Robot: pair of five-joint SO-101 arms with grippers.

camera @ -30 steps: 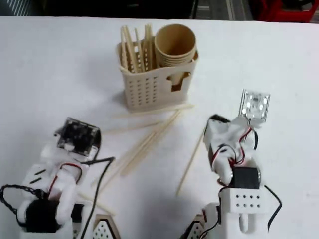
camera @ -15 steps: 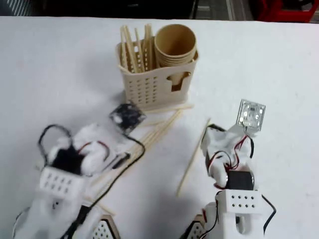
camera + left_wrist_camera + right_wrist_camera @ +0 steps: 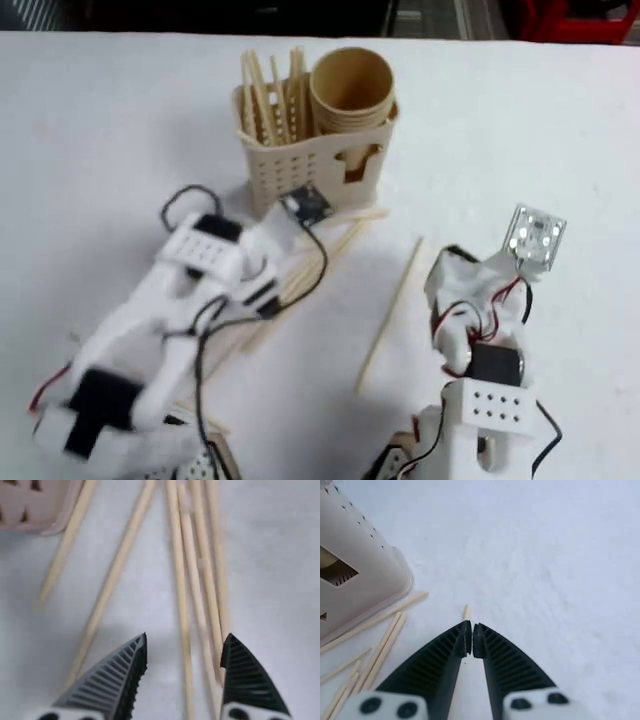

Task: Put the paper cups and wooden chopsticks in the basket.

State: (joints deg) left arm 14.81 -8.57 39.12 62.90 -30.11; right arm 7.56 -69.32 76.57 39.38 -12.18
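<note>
Your left tool (image 3: 186, 639) is hanging low over the bench (image 3: 120, 130) with its jaws standing apart and gripping nothing. It is sitting just on the near side of the basket (image 3: 300, 170). The loose chopsticks (image 3: 200, 580) are lying flat on the bench beneath and beyond it, and one stick is running straight up through the gap between the two tips. From the high view, those loose sticks are fanning out from the basket's near right corner toward the near left, with one lying along the foot of the basket's near wall. The basket is standing upright at the far middle of the bench. The paper cups (image 3: 350, 90) are nesting in a stack in its right compartment, and the upright chopsticks (image 3: 268, 95) are leaning in its left one. Off to the right, a lone chopstick (image 3: 390, 312) is lying on a slant, apart from the others. Your right tool (image 3: 471, 630) is sitting over the bench with its jaws pressed together on nothing. That lone stick's end is peeking out just past its tips.
</note>
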